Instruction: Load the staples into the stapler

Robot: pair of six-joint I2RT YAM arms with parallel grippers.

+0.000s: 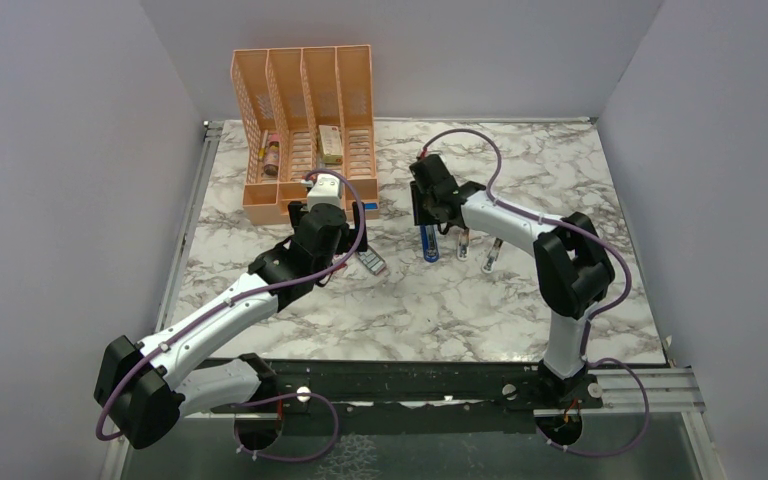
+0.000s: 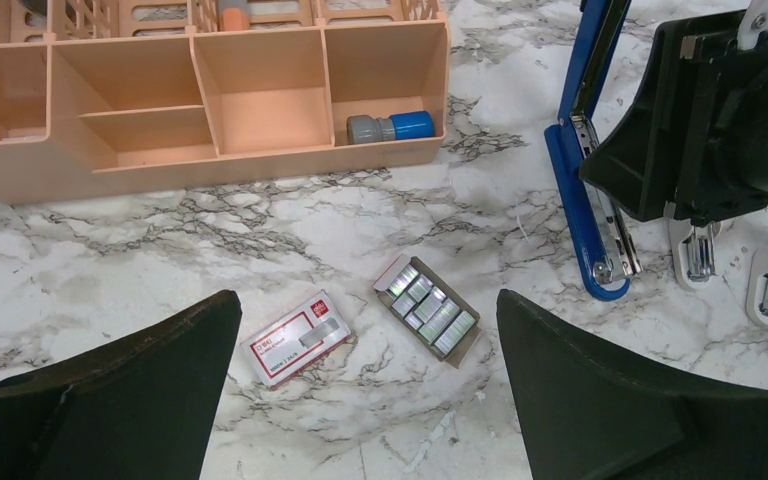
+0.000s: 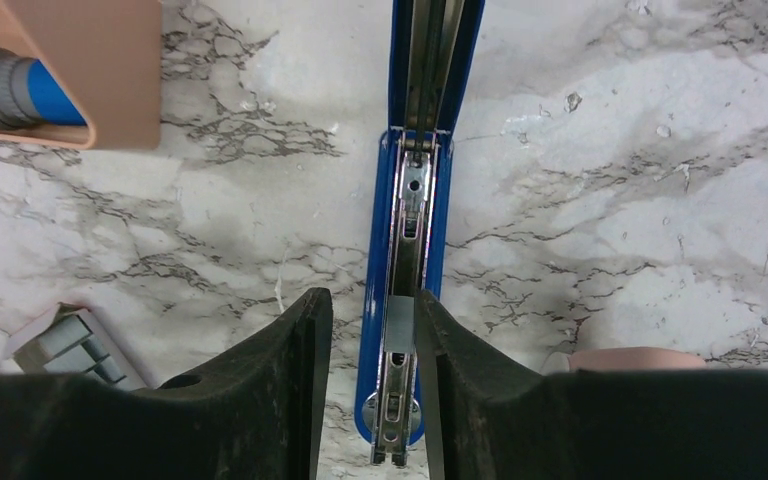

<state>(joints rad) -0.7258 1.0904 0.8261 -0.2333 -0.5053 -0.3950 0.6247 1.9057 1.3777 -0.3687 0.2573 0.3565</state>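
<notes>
The blue stapler [image 3: 430, 120] lies open on the marble, its metal channel facing up; it also shows in the top view [image 1: 429, 245] and the left wrist view [image 2: 582, 200]. My right gripper [image 3: 374, 335] is open and straddles the stapler's front end. A short grey staple strip [image 3: 398, 322] sits in the channel against the right finger. My left gripper [image 2: 368, 300] is open and empty, hovering above the tray of silvery staples [image 2: 428, 312] and the red-and-white staple box [image 2: 300, 338]. The tray also shows in the top view [image 1: 371, 263].
An orange desk organiser [image 1: 305, 130] stands at the back left, with a grey-and-blue glue stick [image 2: 390, 127] in its front compartment. Two small white staplers lie right of the blue stapler. A small stapler's pink handle [image 3: 625, 357] lies near the right finger.
</notes>
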